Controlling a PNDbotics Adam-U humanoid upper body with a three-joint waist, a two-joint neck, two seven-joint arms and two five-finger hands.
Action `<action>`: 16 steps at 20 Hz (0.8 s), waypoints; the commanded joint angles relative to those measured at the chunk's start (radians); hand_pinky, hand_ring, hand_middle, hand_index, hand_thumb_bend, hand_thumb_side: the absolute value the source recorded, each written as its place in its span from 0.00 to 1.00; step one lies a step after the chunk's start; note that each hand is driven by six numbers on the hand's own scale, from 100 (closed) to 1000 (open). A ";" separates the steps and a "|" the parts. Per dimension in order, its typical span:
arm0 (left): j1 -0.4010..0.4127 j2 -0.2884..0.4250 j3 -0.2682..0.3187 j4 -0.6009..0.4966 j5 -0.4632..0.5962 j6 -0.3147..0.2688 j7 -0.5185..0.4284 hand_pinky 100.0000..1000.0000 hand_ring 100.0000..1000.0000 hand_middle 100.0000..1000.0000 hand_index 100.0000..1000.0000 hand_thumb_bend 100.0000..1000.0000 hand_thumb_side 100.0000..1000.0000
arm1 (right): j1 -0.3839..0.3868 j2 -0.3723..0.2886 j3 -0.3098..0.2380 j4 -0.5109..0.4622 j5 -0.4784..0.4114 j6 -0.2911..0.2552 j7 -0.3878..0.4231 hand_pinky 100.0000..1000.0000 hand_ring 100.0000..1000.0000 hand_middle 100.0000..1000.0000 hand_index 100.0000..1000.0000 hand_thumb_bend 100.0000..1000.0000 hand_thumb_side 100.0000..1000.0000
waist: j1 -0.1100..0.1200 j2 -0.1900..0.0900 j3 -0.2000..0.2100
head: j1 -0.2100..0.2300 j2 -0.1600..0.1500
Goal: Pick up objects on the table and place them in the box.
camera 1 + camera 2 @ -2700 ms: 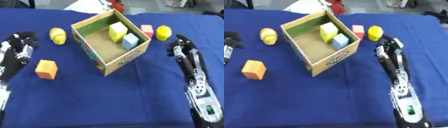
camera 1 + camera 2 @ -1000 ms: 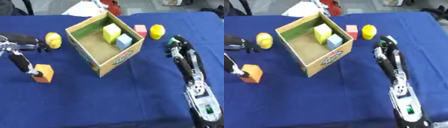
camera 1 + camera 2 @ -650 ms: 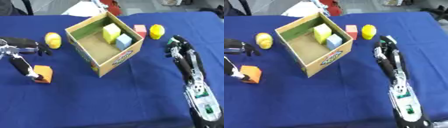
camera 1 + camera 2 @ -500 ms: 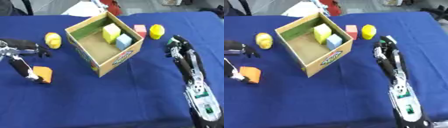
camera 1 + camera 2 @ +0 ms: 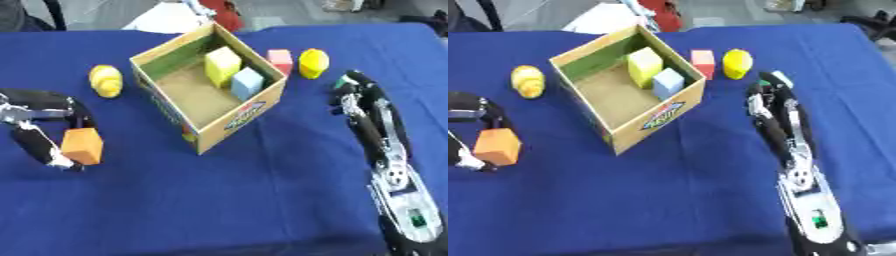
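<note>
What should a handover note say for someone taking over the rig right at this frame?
Left robot hand: curled round the orange block, at the table's left side.
Right robot hand: open, idle, right of the box, holding nothing.
Box: mid-table, already holds a yellow block and a light blue block.
Left to do: orange block into the box, then the yellow rounded piece left of the box, and the pink block and yellow object beyond its right corner.

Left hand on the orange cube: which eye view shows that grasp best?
Left eye view: more of the left hand shows, fingers curled around the orange cube. The right eye view cuts the hand at the frame's left edge, though the cube shows fully.
</note>
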 commanded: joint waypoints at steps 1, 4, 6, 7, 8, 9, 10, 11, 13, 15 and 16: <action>-0.004 0.045 0.004 -0.026 -0.004 -0.108 -0.114 0.67 0.53 0.55 0.71 0.47 0.38 | -0.007 -0.015 -0.004 -0.011 -0.001 -0.001 0.002 0.51 0.56 0.56 0.86 0.00 0.59 | 0.015 -0.021 -0.001 | 0.000 0.004; -0.003 0.048 0.010 -0.037 -0.017 -0.102 -0.114 0.62 0.47 0.47 0.65 0.39 0.24 | -0.007 -0.016 -0.004 -0.011 -0.001 -0.001 0.001 0.51 0.56 0.56 0.86 0.00 0.60 | 0.016 -0.022 0.000 | 0.000 0.003; -0.008 0.048 0.022 -0.050 -0.018 -0.092 -0.114 0.60 0.44 0.44 0.62 0.30 0.12 | -0.007 -0.016 -0.004 -0.010 -0.001 -0.001 0.001 0.51 0.56 0.56 0.86 0.00 0.60 | 0.016 -0.023 0.001 | -0.002 0.002; -0.009 0.048 0.027 -0.059 -0.016 -0.086 -0.114 0.60 0.43 0.43 0.62 0.30 0.11 | -0.007 -0.017 -0.004 -0.010 -0.001 0.000 0.001 0.51 0.56 0.56 0.86 0.00 0.60 | 0.016 -0.023 0.001 | -0.003 0.002; -0.014 0.047 0.036 -0.072 -0.011 -0.081 -0.114 0.59 0.42 0.41 0.59 0.25 0.05 | -0.006 -0.017 -0.004 -0.009 -0.001 0.000 0.001 0.51 0.56 0.56 0.86 0.00 0.60 | 0.016 -0.024 0.001 | -0.003 0.001; -0.021 0.046 0.047 -0.089 -0.003 -0.076 -0.114 0.59 0.41 0.41 0.59 0.24 0.06 | -0.006 -0.017 -0.004 -0.009 -0.001 0.000 0.001 0.51 0.56 0.56 0.86 0.00 0.60 | 0.016 -0.024 0.001 | -0.003 0.001; -0.031 0.043 0.061 -0.111 0.006 -0.071 -0.114 0.59 0.41 0.40 0.59 0.22 0.06 | -0.006 -0.017 -0.004 -0.009 -0.001 0.000 0.001 0.51 0.56 0.56 0.86 0.00 0.60 | 0.016 -0.025 0.001 | -0.004 0.001; -0.045 0.040 0.075 -0.133 0.015 -0.064 -0.114 0.60 0.41 0.40 0.59 0.22 0.07 | -0.005 -0.017 -0.004 -0.009 -0.002 0.000 0.000 0.51 0.56 0.56 0.86 0.00 0.60 | 0.015 -0.026 0.002 | -0.005 0.002; -0.093 0.020 0.106 -0.171 0.026 -0.046 -0.114 0.60 0.41 0.40 0.59 0.21 0.07 | -0.003 -0.018 -0.003 -0.009 -0.002 0.000 0.001 0.51 0.56 0.56 0.86 0.00 0.60 | 0.015 -0.029 0.004 | -0.005 0.004; -0.151 -0.019 0.123 -0.178 0.019 -0.027 -0.114 0.61 0.41 0.41 0.59 0.22 0.08 | -0.001 -0.019 -0.002 -0.008 -0.002 0.000 0.003 0.51 0.56 0.56 0.86 0.00 0.60 | 0.015 -0.033 0.006 | -0.004 0.005; -0.181 -0.046 0.128 -0.170 0.008 -0.020 -0.114 0.62 0.42 0.42 0.60 0.23 0.08 | 0.000 -0.018 -0.001 -0.008 -0.003 0.000 0.004 0.51 0.56 0.56 0.86 0.00 0.60 | 0.015 -0.035 0.005 | -0.003 0.005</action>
